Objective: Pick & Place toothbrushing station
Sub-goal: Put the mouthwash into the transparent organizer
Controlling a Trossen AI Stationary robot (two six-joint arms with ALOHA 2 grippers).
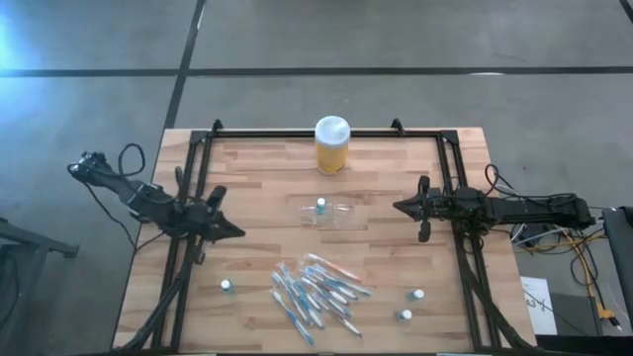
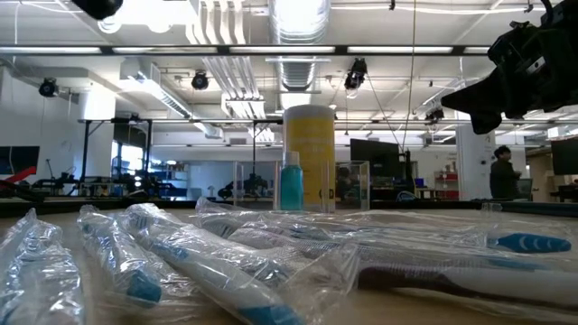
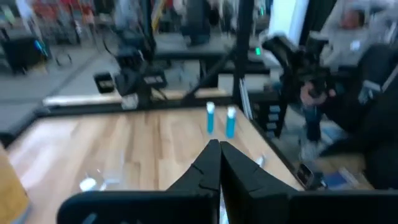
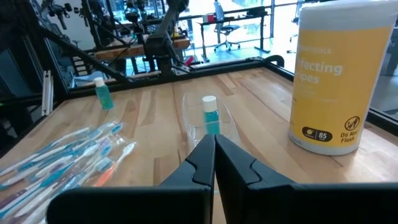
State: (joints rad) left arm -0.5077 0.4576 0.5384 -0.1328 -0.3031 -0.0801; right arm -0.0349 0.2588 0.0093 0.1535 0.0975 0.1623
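Both arms hang over the bench edges, away from the goods. Left tool (image 1: 234, 232) pinched fully together, nothing in it, its tip aimed toward the middle. Right tool (image 1: 400, 207) the same: fingers pressed together, empty, pointing in from the opposite side. My guess is both are parked clear so the middle stays open for a reach.

The toothbrushing station (image 1: 331, 214), a clear plastic holder, stands near the centre of the bench, between the two tools and apart from both. Hard to pick out against the wood. One small blue bottle (image 1: 320, 206) with a white cap stands in it, upright. The rest of its slots look empty, so the job seems barely begun.

Just behind it, toward the far rail, a yellow jar (image 1: 331, 144) with a white lid. On the near side, a loose heap of wrapped toothbrushes (image 1: 315, 291), overlapping at all angles. That will likely make singling one out awkward. Three more small bottles stand singly: one (image 1: 226, 285) by the left frame, two (image 1: 411, 305) near the right.

The bench (image 1: 257, 188) is pale wood planks in a black frame. Beyond it is grey concrete floor, an open workshop with ceiling ducts and strip lights, and a person (image 2: 502, 171) standing far off.
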